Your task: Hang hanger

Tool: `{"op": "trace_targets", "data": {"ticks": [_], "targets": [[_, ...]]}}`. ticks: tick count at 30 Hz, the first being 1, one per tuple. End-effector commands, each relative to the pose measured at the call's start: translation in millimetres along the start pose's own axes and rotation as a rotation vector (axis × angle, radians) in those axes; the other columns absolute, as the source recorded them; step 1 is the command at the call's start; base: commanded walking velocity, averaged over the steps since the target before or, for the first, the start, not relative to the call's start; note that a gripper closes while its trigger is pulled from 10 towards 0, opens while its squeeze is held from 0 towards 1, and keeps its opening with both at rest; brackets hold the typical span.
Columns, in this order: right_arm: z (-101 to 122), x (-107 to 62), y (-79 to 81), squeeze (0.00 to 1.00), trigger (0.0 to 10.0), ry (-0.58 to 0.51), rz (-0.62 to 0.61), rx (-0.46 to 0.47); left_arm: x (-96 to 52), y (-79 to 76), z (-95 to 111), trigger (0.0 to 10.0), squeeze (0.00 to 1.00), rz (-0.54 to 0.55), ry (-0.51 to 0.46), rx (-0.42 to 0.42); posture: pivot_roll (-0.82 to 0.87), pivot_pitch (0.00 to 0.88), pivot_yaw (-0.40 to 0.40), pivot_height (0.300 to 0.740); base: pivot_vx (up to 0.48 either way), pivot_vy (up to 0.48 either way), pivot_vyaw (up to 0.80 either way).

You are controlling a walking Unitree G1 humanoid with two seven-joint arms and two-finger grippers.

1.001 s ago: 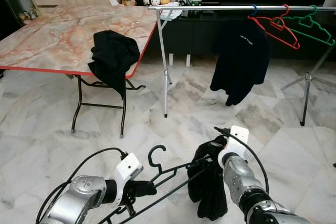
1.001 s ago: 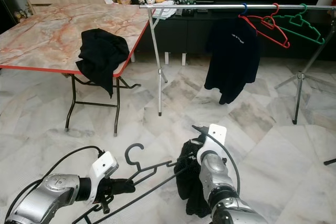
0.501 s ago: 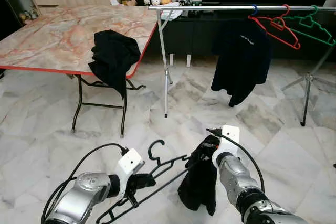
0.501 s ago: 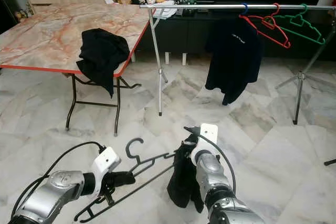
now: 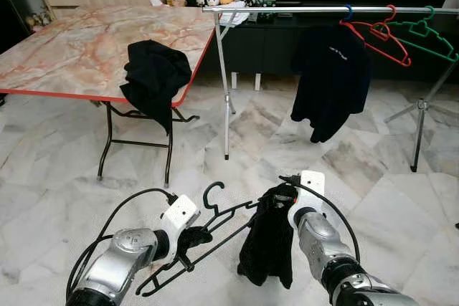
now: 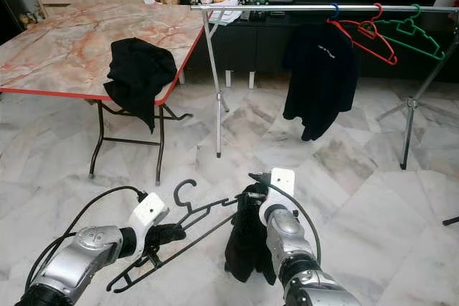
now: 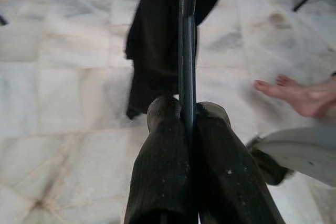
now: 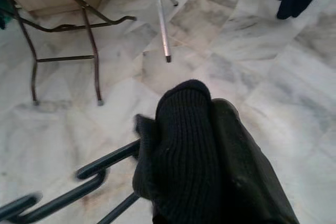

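1. Two claws share one load: left claw (image 5: 192, 237) is clamped on the black hanger (image 5: 215, 231), right claw (image 5: 281, 195) on its black garment (image 5: 269, 245).
2. Both sit low, well short of the clothes rail (image 5: 301, 10); raise the hook level toward it.

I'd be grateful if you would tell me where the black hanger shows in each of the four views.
Left eye view: black hanger, low centre, between the grippers.
Right eye view, low, left of centre.
Left wrist view, thin bar running up from the fingers.
Right wrist view, bottom left.
Shared landmark: black garment on it.
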State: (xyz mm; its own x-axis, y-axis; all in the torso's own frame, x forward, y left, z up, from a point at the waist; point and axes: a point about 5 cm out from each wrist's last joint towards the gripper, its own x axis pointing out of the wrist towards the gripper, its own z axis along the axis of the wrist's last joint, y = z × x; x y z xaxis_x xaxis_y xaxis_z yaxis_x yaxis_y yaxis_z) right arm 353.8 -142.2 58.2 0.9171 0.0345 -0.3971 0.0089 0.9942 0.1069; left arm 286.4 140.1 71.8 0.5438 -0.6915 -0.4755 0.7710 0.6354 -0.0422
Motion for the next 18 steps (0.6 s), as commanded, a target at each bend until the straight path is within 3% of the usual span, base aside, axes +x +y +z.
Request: {"op": "trace_targets", "data": {"ticks": [1,8,15,18], "targets": [[13,1.7,0.7,0.00,10.0,-0.050,-0.007,-0.002,-5.2,-1.6,4,10.0,0.00,-0.035,-0.020,0.002,0.11,0.090,0.049,0.740,0.000,0.000,0.00],[27,3.9,12.2,0.00,10.0,-0.089,0.038,-0.049,-6.7,-8.1,6,10.0,0.00,-0.118,-0.033,-0.003,0.12,0.088,0.047,0.740,0.000,0.000,0.00],[42,5.5,20.4,0.00,10.0,-0.136,0.059,-0.032,-6.4,-9.0,6,10.0,0.00,-0.125,-0.027,-0.004,0.11,0.086,0.049,0.740,0.000,0.000,0.00],[48,5.9,31.1,0.00,10.0,-0.150,0.105,-0.037,-5.9,-8.3,6,10.0,0.00,-0.111,-0.029,-0.002,0.11,0.083,0.048,0.740,0.000,0.000,0.00]]}}
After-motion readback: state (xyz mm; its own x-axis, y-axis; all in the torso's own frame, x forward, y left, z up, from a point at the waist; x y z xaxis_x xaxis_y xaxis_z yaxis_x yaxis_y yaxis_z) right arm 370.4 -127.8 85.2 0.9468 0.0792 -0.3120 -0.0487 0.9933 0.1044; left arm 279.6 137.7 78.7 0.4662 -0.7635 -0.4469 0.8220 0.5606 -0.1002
